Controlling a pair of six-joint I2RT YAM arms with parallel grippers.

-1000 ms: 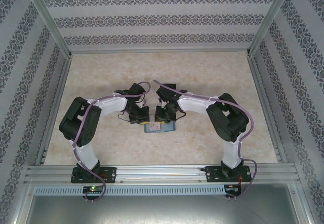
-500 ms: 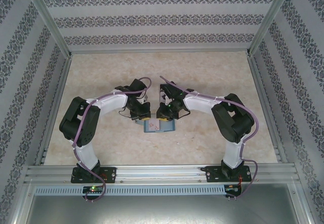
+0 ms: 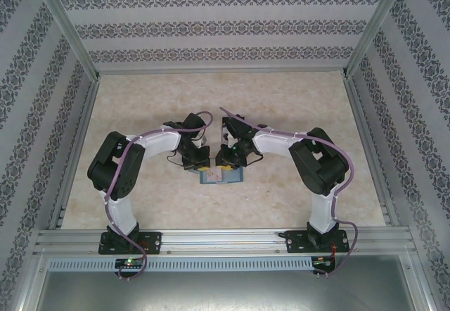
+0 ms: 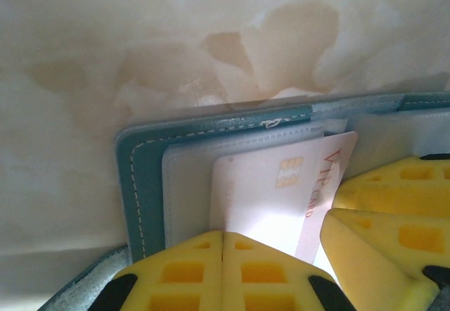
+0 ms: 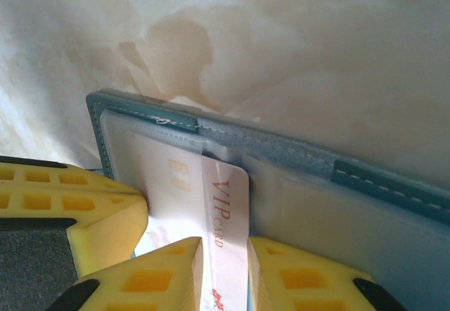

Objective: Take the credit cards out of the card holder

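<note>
The table (image 3: 295, 114) was a beige, marbled sheet with brownish blotches. Walls (image 3: 225, 26) papered in grey floral stripes closed it in on the left, right and far sides, and an aluminium rail (image 3: 211, 239) ran along the near edge.

The card holder (image 3: 238, 176) lay opened flat near the middle of the table, just nearer than the two wrists. Its long axis ran left to right, with the teal stitched border and clear inner pockets (image 4: 186, 184) facing up.

A pale pink credit card (image 4: 260, 191) stuck partway out of a pocket at a slight tilt. Its covered end kept its long axis from being judged. It bore a gold chip (image 4: 289, 172) and red lettering reading "VIP CARD" (image 5: 221, 205) along one edge.

The left gripper (image 4: 223, 269) had its yellow pads pressed together over the card. Whether they pinched it could not be told.

The right gripper (image 5: 226, 262) stood just beside it, its pads a narrow gap apart with the lettered strip showing between them.
</note>
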